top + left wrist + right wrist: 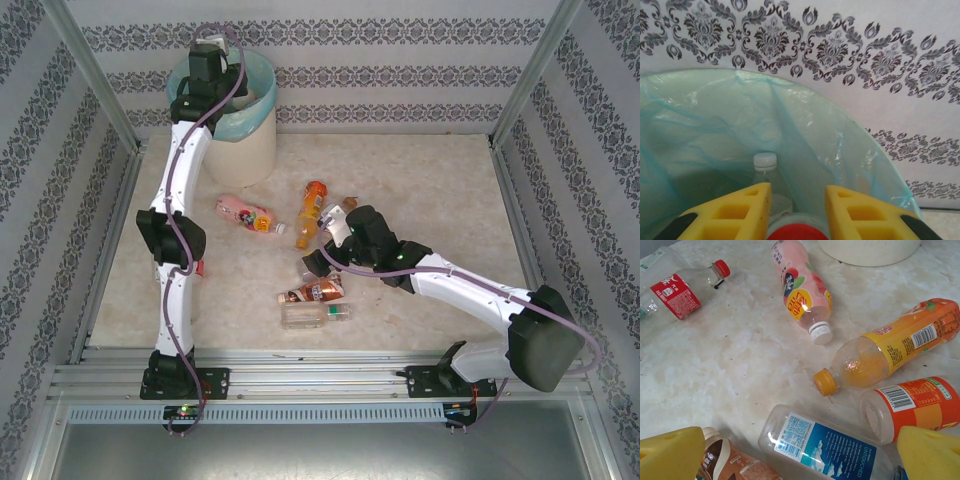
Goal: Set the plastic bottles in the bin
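The bench (440, 200) carries the bin (250, 150) in its far left corner, with the loose bottles lying around its middle. The left end effector (797, 189) hangs over the bin's mouth, its jaws apparently clamped on a red-capped bottle (797, 232). A white-capped bottle (765, 162) already lies deep in the liner.

The right end effector (800, 435) hovers with jaws spread wide and empty over a blue-labelled bottle (825, 445) near the bench's middle.

By my reckoning the job is early: one bottle binned, one about to drop. At least six are left lying, among them the orange bottle (900, 342), the pink bottle (802, 290), a red-labelled clear bottle (680, 290) toward the left edge, and a brown bottle (735, 465)
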You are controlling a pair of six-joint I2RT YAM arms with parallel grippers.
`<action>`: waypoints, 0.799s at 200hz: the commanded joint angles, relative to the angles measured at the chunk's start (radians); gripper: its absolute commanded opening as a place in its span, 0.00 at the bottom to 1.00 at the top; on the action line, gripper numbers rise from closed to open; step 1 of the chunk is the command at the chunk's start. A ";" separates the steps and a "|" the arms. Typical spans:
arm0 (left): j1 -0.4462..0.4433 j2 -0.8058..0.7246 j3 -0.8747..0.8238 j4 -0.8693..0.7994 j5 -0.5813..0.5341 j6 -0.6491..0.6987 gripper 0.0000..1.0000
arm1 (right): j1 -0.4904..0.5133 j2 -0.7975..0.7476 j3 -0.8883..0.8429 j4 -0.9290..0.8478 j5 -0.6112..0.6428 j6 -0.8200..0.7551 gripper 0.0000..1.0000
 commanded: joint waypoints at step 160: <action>0.028 0.162 0.012 -0.121 0.067 0.079 0.19 | 0.040 0.085 0.103 -0.078 0.025 -0.008 0.98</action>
